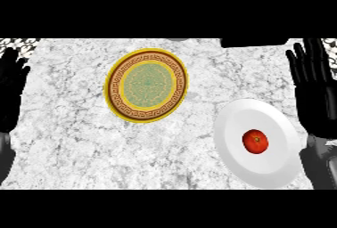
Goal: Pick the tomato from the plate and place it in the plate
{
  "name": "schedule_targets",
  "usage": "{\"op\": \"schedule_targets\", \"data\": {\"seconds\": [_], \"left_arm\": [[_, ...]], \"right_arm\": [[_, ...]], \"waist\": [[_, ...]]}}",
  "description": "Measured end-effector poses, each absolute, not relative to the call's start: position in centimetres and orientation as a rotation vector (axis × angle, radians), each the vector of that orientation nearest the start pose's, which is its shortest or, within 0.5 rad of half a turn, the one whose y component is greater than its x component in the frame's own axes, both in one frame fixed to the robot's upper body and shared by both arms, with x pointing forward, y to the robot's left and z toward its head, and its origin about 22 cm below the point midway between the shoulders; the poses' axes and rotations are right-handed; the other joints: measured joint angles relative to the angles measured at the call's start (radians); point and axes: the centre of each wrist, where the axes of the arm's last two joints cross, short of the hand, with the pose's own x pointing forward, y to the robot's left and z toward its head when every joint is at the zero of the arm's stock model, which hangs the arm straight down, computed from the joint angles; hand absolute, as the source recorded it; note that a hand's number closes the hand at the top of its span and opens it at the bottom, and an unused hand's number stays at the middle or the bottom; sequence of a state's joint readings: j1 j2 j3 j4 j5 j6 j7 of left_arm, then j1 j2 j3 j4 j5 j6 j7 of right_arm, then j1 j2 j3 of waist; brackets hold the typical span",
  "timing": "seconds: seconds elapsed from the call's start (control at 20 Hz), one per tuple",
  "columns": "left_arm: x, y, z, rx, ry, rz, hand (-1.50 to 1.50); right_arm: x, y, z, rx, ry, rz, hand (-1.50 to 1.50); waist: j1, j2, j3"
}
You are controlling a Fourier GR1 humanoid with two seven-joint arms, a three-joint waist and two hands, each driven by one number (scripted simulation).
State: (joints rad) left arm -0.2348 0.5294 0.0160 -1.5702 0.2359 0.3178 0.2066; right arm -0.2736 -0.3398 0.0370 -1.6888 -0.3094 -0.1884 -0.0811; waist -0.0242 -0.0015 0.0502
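Note:
A red tomato [255, 142] lies near the middle of a plain white plate [232, 120] at the lower right of the marble counter. A second plate [117, 99], yellow-rimmed with a brown and green pattern, sits empty at the upper middle. My right hand [317, 100] stands open at the right edge, fingers up, just beside the white plate and apart from the tomato. My left hand [10, 89] rests open at the left edge, far from both plates.
The white marble counter [85, 151] spreads across the view. A dark object [253, 42] shows at the counter's far edge, upper right, beyond the plates.

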Motion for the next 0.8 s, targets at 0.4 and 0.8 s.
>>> {"op": "schedule_targets", "data": {"seconds": [0.4, 0.8], "left_arm": [[26.6, 27.9, 3.4, 0.189, -1.335, 0.014, 0.00], [24.3, 24.4, -1.5, 0.019, -1.209, -0.006, 0.00]], "right_arm": [[30.1, -33.3, 14.6, -0.188, -1.969, 0.286, 1.50], [29.7, -41.2, 8.4, -0.337, -1.982, 0.163, -1.50]], "waist": [[0.013, 0.019, -0.050], [0.029, 0.010, -0.049]]}}
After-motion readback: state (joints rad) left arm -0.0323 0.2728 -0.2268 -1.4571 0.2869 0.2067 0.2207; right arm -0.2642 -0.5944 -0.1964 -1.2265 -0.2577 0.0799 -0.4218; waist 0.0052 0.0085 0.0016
